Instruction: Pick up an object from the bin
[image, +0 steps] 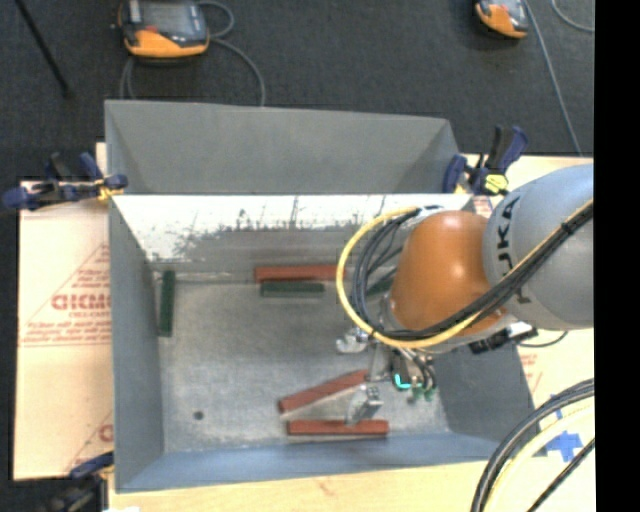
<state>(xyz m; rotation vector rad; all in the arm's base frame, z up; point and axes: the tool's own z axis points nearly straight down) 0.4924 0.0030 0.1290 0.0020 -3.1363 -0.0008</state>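
The angled red-brown bar (320, 392) lies in the front right part of the bin (135, 400), running from lower left up to the right, and its right end meets the gripper (368, 398). Whether that end is off the floor or merely resting on it cannot be told. Just in front of it, close to the near wall, a 2nd red-brown bar (337, 428) lies flat and parallel to that wall; its right part passes beneath the gripper's tip. The gripper is low in the bin, right at these 2 bars, but how far it is spread, and whether it grips either bar, cannot be told from this angle, because the wrist and its orange cover (440, 270) hang over it.

Judged from this, the step in hand is the grasp itself: the arm is down at the bars and nothing is visibly lifted. The next move calls for a firm closure on 1 bar only, most likely the angled one, then a straight rise clear of the flat bar and the near wall.

Farther off, a 3rd red-brown bar (295, 272) and a dark green bar (292, 289) lie side by side near the back wall, well apart from the gripper. Another green bar (165, 302) lies along the left wall.
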